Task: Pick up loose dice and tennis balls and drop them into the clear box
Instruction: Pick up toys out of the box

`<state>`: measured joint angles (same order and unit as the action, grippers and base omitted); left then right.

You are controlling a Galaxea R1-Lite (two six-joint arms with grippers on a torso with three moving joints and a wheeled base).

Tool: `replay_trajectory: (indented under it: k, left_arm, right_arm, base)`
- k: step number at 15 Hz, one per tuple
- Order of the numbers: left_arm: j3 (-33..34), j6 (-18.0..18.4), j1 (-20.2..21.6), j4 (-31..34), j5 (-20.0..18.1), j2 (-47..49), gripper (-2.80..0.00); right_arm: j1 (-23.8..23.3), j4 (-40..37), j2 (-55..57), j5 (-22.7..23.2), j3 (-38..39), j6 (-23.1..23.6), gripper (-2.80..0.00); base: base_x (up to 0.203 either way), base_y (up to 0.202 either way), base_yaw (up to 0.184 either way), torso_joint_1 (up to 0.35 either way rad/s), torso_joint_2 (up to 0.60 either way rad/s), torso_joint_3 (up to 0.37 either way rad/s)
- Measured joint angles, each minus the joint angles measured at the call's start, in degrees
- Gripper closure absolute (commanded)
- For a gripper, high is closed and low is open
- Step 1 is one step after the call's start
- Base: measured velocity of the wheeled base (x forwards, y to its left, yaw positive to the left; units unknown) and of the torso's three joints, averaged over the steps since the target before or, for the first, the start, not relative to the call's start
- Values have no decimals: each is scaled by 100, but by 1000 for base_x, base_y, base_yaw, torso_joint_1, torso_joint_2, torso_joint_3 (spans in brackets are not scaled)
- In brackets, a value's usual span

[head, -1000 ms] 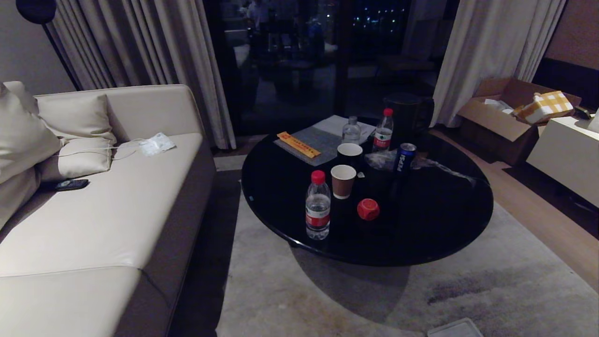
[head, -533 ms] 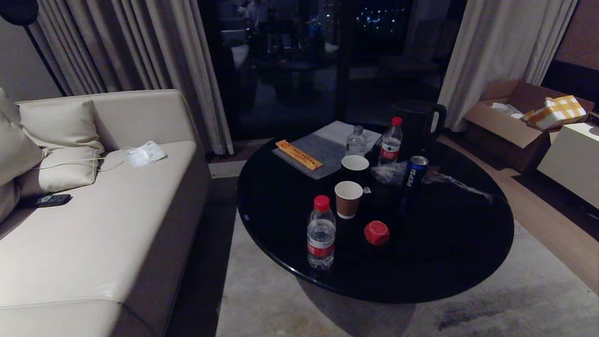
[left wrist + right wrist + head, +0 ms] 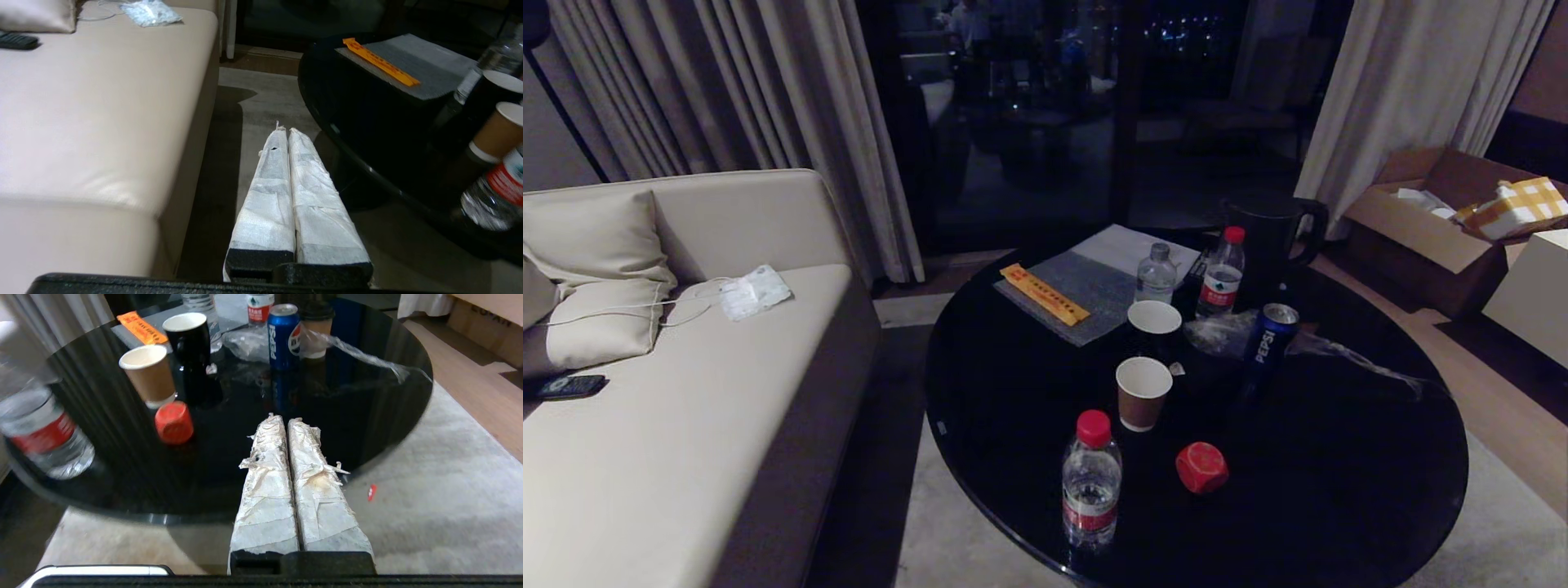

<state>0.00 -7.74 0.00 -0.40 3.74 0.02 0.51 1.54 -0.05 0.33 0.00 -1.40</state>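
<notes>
A red die (image 3: 1201, 467) with rounded corners lies on the round black table (image 3: 1339, 490), near its front, between a water bottle and a cola can. The right wrist view shows the same die (image 3: 174, 422) beside a brown paper cup. My right gripper (image 3: 284, 419) is shut and empty, held over the table's near edge, apart from the die. My left gripper (image 3: 285, 131) is shut and empty, hanging over the carpet between sofa and table. Neither arm shows in the head view. The tennis balls and the clear box are out of view.
On the table stand a red-capped water bottle (image 3: 1090, 480), a brown paper cup (image 3: 1143, 393), a black cup (image 3: 1153, 322), a blue cola can (image 3: 1272, 333), two more bottles, a dark jug and a grey mat with an orange strip (image 3: 1044, 294). A beige sofa (image 3: 670, 425) is at left, cardboard boxes at right.
The whole head view has shifted: table and sofa now look nearer and lower in the picture, so the camera has moved forward. Nothing on the table has shifted.
</notes>
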Motion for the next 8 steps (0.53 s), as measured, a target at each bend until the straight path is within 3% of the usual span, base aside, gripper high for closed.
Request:
replay_trajectory:
  k: [3, 8]
  left_arm:
    - [0, -6, 0, -1, 2, 0, 0]
    - [0, -9, 0, 2, 0, 0, 0]
  right_arm:
    - [0, 3, 0, -3, 0, 0, 0]
    - [0, 2, 0, 2, 0, 9, 0]
  base:
    - [143, 0, -2, 3, 2, 0]
    - [0, 0, 0, 0, 0, 0]
